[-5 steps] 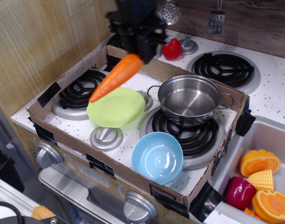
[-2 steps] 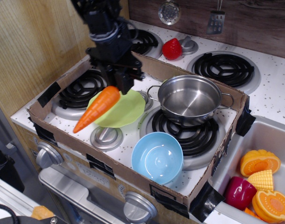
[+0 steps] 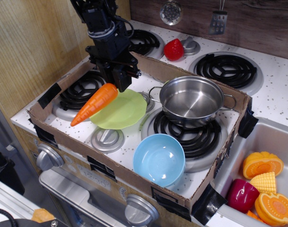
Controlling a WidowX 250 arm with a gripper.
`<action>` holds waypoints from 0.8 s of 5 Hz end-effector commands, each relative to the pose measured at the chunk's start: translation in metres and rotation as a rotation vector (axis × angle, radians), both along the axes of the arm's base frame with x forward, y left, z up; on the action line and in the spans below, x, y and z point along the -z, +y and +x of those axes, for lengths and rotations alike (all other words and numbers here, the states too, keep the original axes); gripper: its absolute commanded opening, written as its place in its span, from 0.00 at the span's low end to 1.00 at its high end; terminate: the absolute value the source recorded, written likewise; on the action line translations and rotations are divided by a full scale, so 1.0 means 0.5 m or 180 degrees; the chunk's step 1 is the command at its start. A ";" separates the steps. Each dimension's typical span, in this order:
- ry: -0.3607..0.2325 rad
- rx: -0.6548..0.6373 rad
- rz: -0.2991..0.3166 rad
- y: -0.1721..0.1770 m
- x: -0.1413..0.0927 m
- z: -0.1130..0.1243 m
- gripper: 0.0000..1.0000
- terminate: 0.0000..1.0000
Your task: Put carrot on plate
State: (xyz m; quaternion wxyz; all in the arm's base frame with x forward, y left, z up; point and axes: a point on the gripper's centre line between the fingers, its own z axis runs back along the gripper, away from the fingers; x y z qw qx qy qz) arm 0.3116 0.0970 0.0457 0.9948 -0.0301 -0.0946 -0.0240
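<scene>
The orange carrot hangs tilted, with its thick end up under my gripper and its tip pointing down-left. My gripper is shut on the carrot's thick end, and the green stem is hidden by the fingers. The lime-green plate lies on the stove top just right of and below the carrot. The carrot's upper part overlaps the plate's left rim. Its tip reaches out over the left burner. I cannot tell whether the carrot touches the plate.
A steel pot stands on the burner right of the plate. A light blue bowl sits in front. A low cardboard wall rings this stove area. A red strawberry toy is at the back, and toy food lies in the sink at the right.
My gripper has come down and to the left from the back, carrying the carrot to the plate's left rim. In the last half second it shifted slightly left.
</scene>
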 end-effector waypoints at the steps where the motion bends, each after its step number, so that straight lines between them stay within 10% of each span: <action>1: -0.0260 -0.0086 -0.0051 -0.013 -0.013 0.030 1.00 0.00; 4: -0.0386 -0.0124 -0.0007 -0.018 -0.034 0.018 1.00 0.00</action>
